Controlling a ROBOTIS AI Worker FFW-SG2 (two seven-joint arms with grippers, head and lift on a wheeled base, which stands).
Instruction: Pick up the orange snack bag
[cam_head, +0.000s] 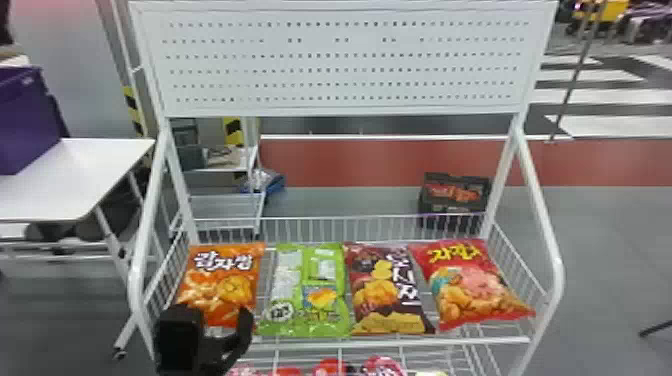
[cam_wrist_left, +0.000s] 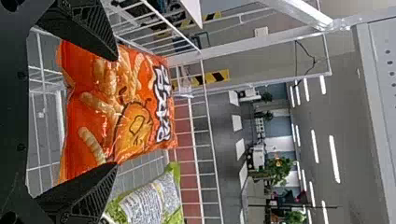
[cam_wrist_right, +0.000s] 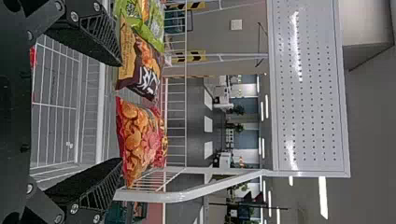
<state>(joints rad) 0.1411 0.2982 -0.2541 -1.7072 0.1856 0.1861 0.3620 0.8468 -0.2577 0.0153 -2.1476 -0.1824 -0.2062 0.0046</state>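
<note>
Head view: orange snack bag (cam_head: 225, 287) at the wire shelf's (cam_head: 390, 342) left end, left gripper (cam_head: 217, 316) near side; left wrist: fingers (cam_wrist_left: 86, 191) spread, so center, advance, squeeze gently, clear green bag (cam_wrist_left: 149, 200); right wrist: right gripper (cam_wrist_right: 120, 112) open, keep out.

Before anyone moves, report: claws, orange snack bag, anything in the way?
Left claw open. Right claw open. Orange snack bag ungripped, left claw near. Green bag alongside, might crowd.

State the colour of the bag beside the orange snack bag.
Green bag, clearest in the head view.
</note>
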